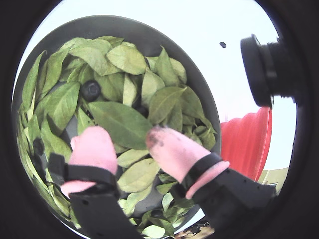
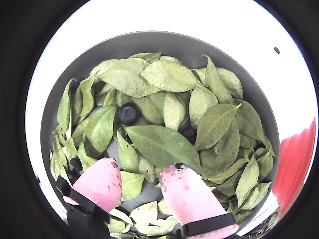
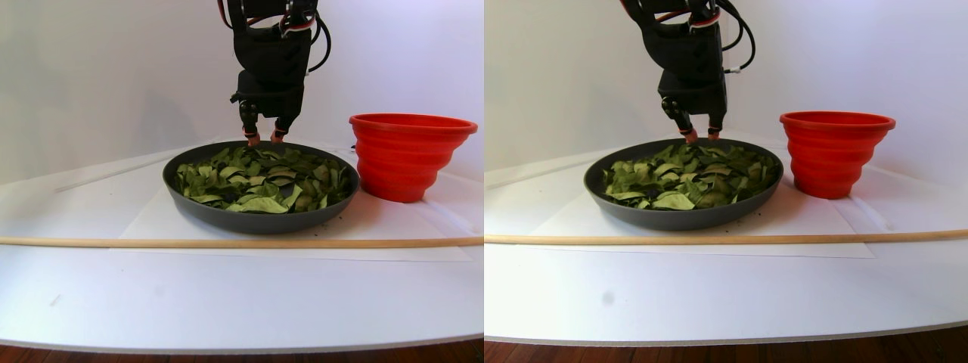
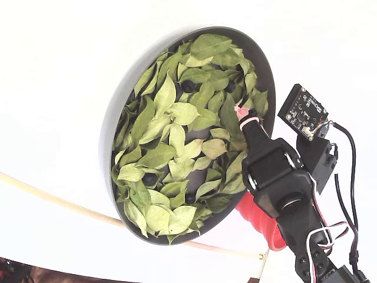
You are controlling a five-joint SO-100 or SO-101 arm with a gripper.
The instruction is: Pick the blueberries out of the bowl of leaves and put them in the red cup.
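The dark grey bowl [image 2: 184, 47] is full of green leaves [image 2: 162, 144]. Among them show a blueberry [image 2: 128, 113], a second one [image 2: 189, 133] half under a leaf, and a third [image 2: 76, 164] near the left finger. In a wrist view the clearest blueberry [image 1: 90, 89] lies just beyond the left pink fingertip [image 1: 92, 149]. My gripper [image 2: 142, 174] is open, hovering just over the leaves with nothing between its fingers. In the stereo pair view the gripper [image 3: 261, 138] hangs over the bowl's far rim. The red cup [image 3: 401, 155] stands right of the bowl [image 3: 249, 219].
A thin wooden stick [image 3: 227, 243] lies across the table in front of the bowl. A black camera module [image 1: 264, 69] juts into a wrist view at the upper right. A tiny black dot [image 2: 276, 50] marks the white table beyond the bowl.
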